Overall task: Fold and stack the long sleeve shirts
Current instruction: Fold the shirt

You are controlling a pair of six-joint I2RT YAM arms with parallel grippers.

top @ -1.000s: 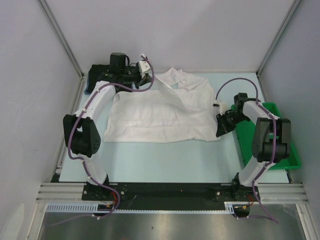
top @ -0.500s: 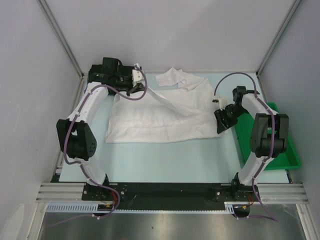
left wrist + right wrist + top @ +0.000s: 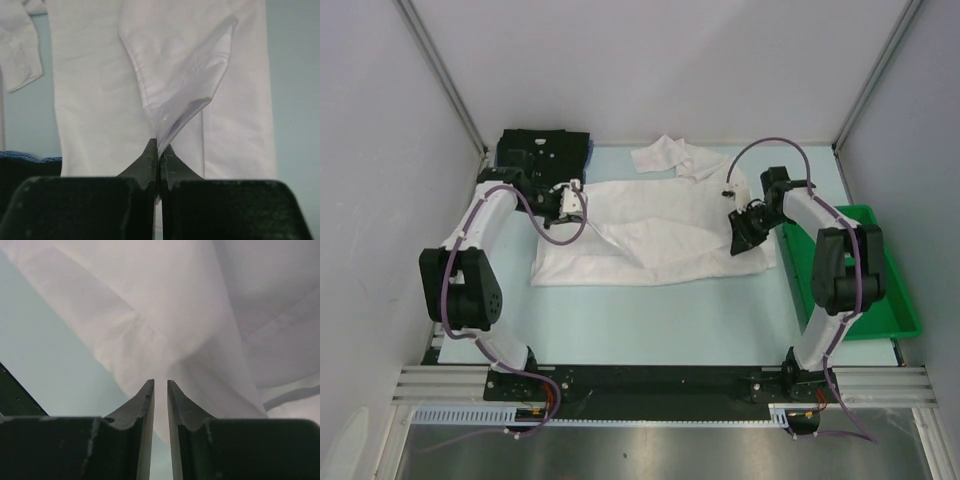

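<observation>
While the left fingers [image 3: 159, 151] pinch the creased white shirt [image 3: 650, 225], the right fingers [image 3: 151, 390] are barely open at three o'clock; pale blue tabletop [image 3: 650, 320].

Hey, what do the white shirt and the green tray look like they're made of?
White shirt: thin soft cloth, maybe cotton, matte; it creases and drapes where the left gripper pinches it. Green tray: likely molded plastic, smooth, slightly glossy, with a stiff raised rim.
</observation>
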